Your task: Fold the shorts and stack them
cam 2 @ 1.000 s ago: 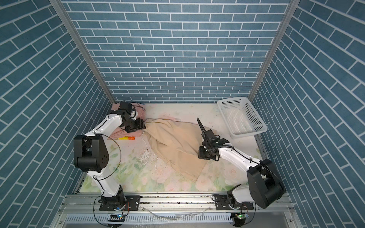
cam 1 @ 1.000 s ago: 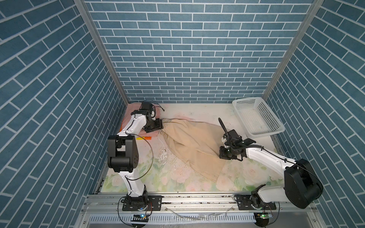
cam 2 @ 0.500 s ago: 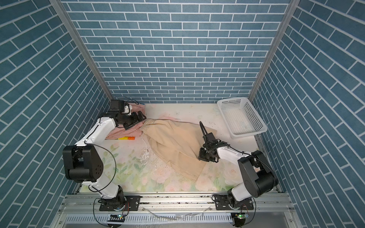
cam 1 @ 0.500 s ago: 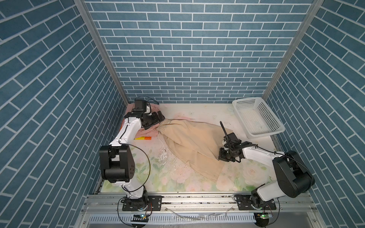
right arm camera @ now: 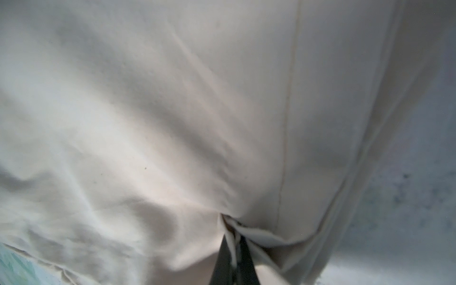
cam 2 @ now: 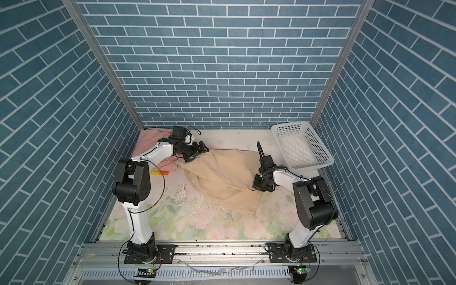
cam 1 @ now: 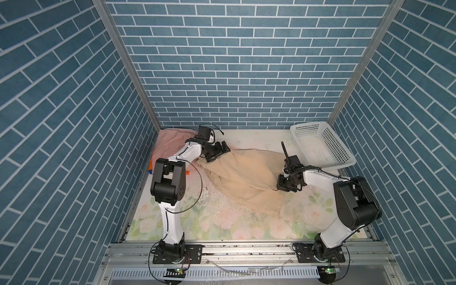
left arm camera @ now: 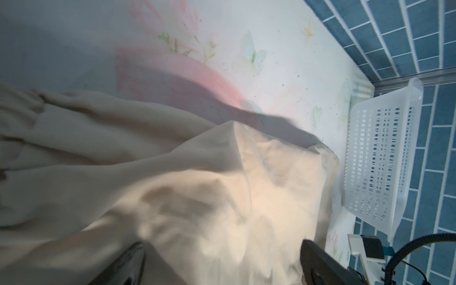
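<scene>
In both top views, soft beige shorts (cam 1: 246, 172) lie rumpled across the middle of a floral-printed table (cam 1: 222, 222). Plain pink shorts (cam 1: 170, 143) are crumpled in the far left corner, and a thin orange-and-yellow sliver of striped shorts (cam 2: 162, 173) peeks out beside them. A white perforated plastic basket (cam 1: 308, 125) stands at the far right. The left gripper (cam 1: 220, 151) hovers at the gathered waist end. The right gripper (cam 1: 284, 188) is down on the opposite edge.

Left wrist view: two dark fingers (left arm camera: 125, 264) stand wide apart over loose beige folds, gripping nothing.

Right wrist view: dark fingertips (right arm camera: 220, 266) are together, pinching a puckered fold of smooth beige cloth.
</scene>
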You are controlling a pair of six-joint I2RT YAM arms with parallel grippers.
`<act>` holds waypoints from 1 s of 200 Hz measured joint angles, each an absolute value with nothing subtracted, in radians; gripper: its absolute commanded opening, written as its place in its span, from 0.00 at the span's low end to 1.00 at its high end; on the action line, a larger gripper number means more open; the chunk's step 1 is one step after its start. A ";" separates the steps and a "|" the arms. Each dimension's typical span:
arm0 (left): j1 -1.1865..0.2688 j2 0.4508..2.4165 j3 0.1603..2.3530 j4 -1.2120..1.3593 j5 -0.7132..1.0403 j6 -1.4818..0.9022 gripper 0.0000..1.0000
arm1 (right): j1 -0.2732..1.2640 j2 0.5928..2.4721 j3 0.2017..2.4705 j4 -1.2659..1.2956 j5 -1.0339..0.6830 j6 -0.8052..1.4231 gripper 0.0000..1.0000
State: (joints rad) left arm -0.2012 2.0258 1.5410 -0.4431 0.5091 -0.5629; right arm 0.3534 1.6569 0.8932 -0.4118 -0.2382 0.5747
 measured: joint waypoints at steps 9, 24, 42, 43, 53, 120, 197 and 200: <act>-0.191 2.027 1.530 -0.444 0.503 -0.559 1.00 | 0.353 1.657 0.893 -0.413 -0.237 0.571 0.00; -0.165 2.027 1.502 -0.442 0.497 -0.553 1.00 | 0.350 1.662 0.903 -0.426 -0.231 0.565 0.00; -0.135 2.027 1.451 -0.426 0.497 -0.550 1.00 | 0.331 1.691 0.943 -0.457 -0.230 0.543 0.00; -0.134 2.026 1.449 -0.426 0.497 -0.550 0.99 | 0.330 1.693 0.945 -0.458 -0.229 0.542 0.00; -0.124 2.020 1.415 -0.414 0.503 -0.550 1.00 | 0.311 1.721 0.980 -0.473 -0.229 0.528 0.00; -0.146 1.892 1.194 -0.292 0.540 -0.604 1.00 | 0.217 1.950 1.306 -0.608 -0.167 0.415 0.00; -0.191 1.797 1.081 -0.222 0.561 -0.691 1.00 | 0.180 2.147 1.691 -0.785 -0.107 0.340 0.00; -0.189 1.797 1.089 -0.230 0.559 -0.688 1.00 | 0.180 2.142 1.697 -0.790 -0.107 0.338 0.00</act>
